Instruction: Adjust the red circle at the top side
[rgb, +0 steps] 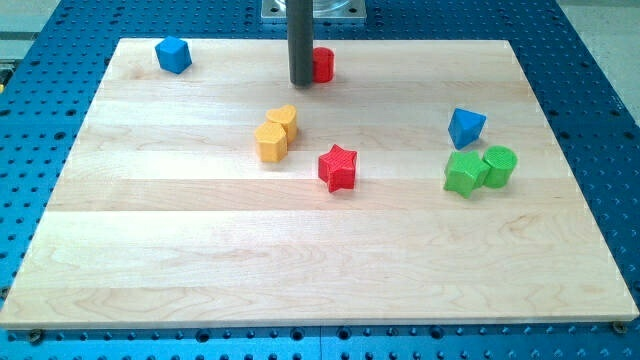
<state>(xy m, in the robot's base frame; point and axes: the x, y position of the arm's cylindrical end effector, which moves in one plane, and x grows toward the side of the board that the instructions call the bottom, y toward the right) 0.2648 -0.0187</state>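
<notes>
The red circle (323, 64) sits near the top edge of the wooden board, at the view's top centre. My rod comes down from the top, and my tip (301, 82) rests on the board right against the red circle's left side, partly hiding it. A red star (338, 167) lies near the board's middle, well below the tip.
A blue cube (173, 54) sits at the top left. A yellow heart (283, 119) and a yellow hexagon (271, 142) touch left of centre. At the right are a blue triangle (466, 127), a green block (464, 173) and a green cylinder (499, 165). The board (200, 250) lies on a blue perforated table.
</notes>
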